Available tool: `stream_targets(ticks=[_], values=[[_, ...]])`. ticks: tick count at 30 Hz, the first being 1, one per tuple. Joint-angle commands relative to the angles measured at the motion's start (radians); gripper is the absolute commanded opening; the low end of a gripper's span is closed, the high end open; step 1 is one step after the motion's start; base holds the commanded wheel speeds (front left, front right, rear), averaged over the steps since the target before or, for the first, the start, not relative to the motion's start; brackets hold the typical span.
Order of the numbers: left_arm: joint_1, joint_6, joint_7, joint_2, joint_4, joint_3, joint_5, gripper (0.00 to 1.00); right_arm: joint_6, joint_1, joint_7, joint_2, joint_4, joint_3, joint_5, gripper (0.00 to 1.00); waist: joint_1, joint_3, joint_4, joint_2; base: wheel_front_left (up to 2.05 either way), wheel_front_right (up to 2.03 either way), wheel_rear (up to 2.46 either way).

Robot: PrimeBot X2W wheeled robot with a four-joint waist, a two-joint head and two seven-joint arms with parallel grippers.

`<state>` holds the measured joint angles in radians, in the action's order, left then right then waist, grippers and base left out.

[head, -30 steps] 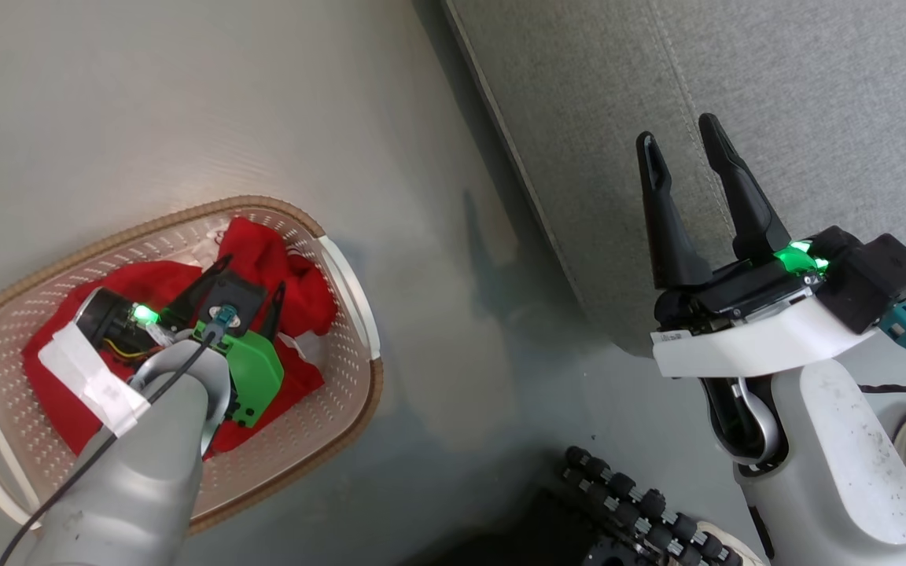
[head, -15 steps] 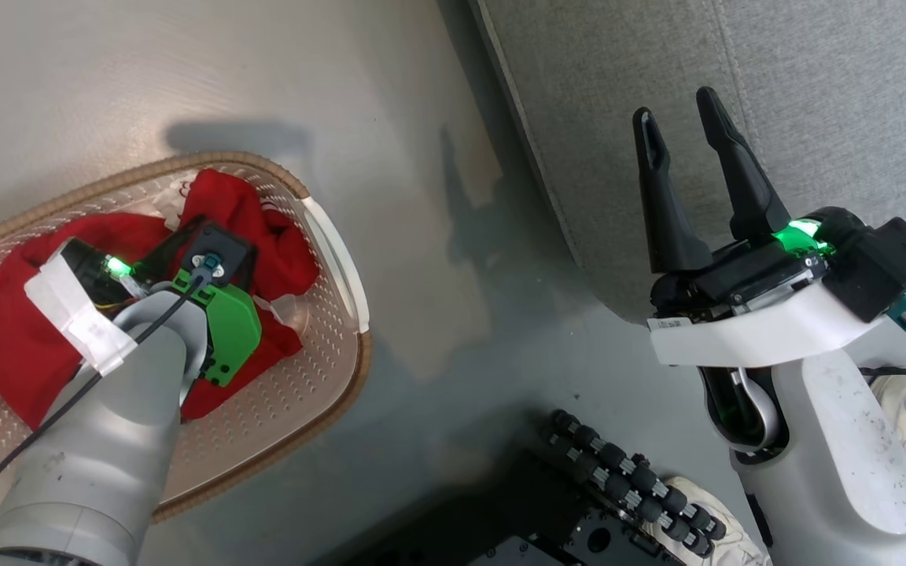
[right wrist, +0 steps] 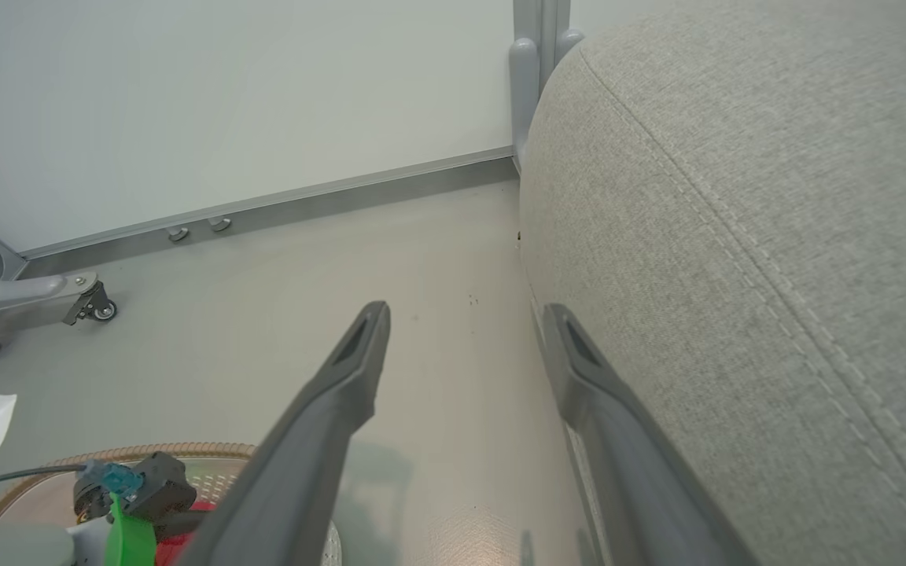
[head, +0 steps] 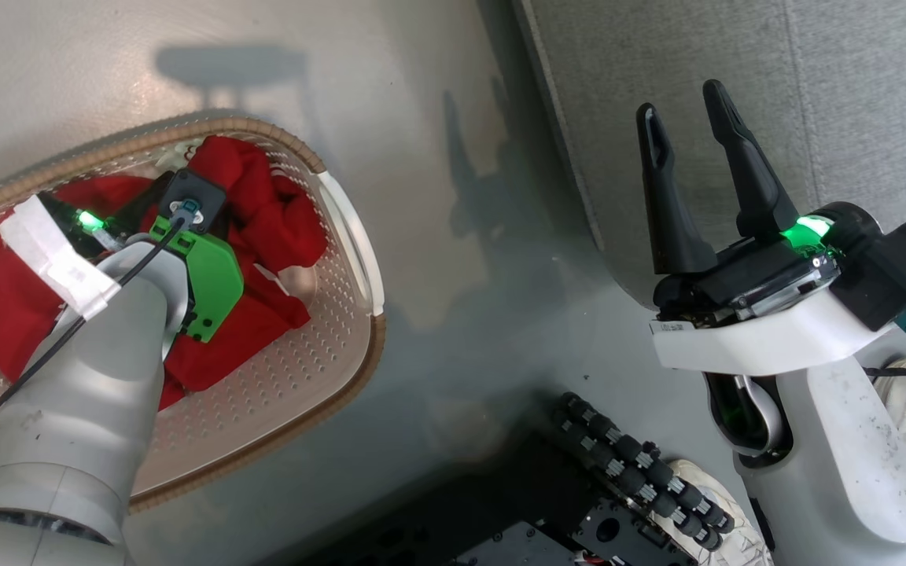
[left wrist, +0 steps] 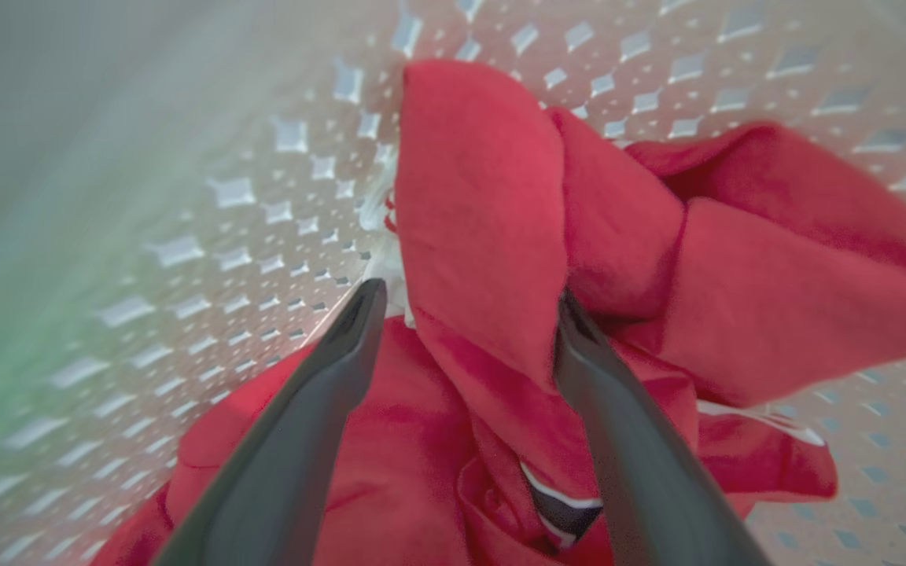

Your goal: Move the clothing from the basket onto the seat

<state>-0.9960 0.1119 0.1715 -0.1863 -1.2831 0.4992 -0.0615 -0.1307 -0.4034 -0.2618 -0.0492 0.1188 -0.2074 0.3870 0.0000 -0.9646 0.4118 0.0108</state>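
The red clothing (head: 280, 224) lies bunched in the cream perforated basket (head: 347, 236) on the floor at the left. My left gripper (left wrist: 469, 297) is down inside the basket, open. Its two dark fingers (left wrist: 303, 393) straddle a raised fold of the clothing (left wrist: 484, 204), one on each side. In the head view the left wrist and its green bracket (head: 205, 275) hide those fingers. My right gripper (head: 679, 98) hangs open and empty at the edge of the grey seat (head: 830, 94). The seat (right wrist: 736, 236) also runs along the right of my right gripper (right wrist: 466, 313).
Bare grey floor (head: 461, 275) lies between basket and seat. My dark base with roller wheels (head: 634, 472) sits at the bottom, and a white shoe (head: 905, 409) at the lower right. In the right wrist view a wheeled metal frame (right wrist: 28, 291) stands by the white wall.
The head camera has shifted, moving the whole picture. My left wrist has tipped deeper into the basket, and its fingers, visible a second ago, are now under the wrist. Both grippers stay open.
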Motion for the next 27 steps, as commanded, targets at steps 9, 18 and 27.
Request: stream_targets(ticks=[9, 18, 27], values=[[-0.038, 0.019, 0.001, 0.043, -0.004, 0.046, 0.056, 1.00, 0.000, 0.026, -0.005, -0.002, 0.024, -0.004, -0.060, 1.00, 0.0000, -0.048, -0.069, -0.0108, 0.12, 0.12, 0.12], [-0.054, 0.019, 0.023, 0.055, -0.005, 0.198, 0.156, 0.00, 0.000, 0.042, -0.005, -0.002, 0.035, 0.001, -0.093, 1.00, 0.0000, -0.059, -0.107, -0.0108, 0.04, 0.04, 0.04], [-0.051, 0.020, 0.048, 0.069, 0.003, 0.271, 0.243, 0.00, 0.000, 0.019, -0.005, -0.002, 0.023, 0.000, -0.104, 1.00, 0.0000, -0.033, -0.114, -0.0108, 0.00, 0.00, 0.00]])
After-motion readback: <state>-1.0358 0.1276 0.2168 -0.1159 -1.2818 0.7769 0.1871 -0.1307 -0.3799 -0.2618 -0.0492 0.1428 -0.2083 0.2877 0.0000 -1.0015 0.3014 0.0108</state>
